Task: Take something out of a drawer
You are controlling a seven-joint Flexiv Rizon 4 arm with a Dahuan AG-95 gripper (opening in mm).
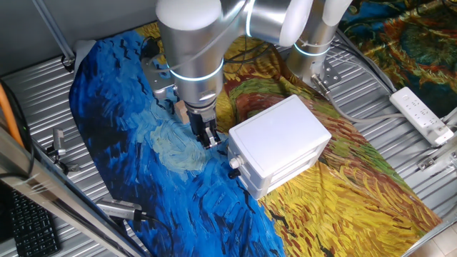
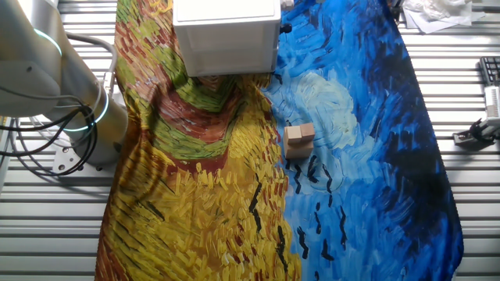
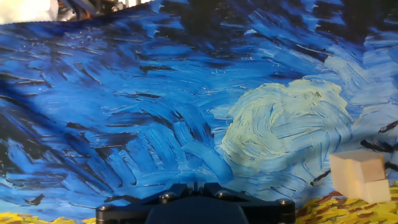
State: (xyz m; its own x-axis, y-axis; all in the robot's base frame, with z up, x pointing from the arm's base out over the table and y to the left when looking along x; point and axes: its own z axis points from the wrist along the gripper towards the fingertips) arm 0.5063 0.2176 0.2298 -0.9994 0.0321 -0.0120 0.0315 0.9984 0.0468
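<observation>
The white boxy cabinet (image 1: pixel 278 139) stands on the painted cloth; it also shows at the top of the other fixed view (image 2: pixel 226 35). Its drawer front with a small round knob (image 1: pixel 233 164) faces left and looks closed. My gripper (image 1: pixel 208 137) points down just left of the cabinet, close above the blue cloth, with its fingers together and nothing between them. In the hand view only the gripper's base (image 3: pixel 194 186) shows at the bottom edge. A small pale wooden block (image 2: pixel 299 136) lies on the cloth; it shows at the right in the hand view (image 3: pixel 364 175).
A white power strip (image 1: pixel 421 114) lies at the right on the metal table. A keyboard (image 1: pixel 28 221) and metal fittings (image 1: pixel 121 210) lie at the left front. The arm's base (image 2: pixel 78 117) stands beside the cloth. A black clamp (image 2: pixel 476 133) lies at the far edge.
</observation>
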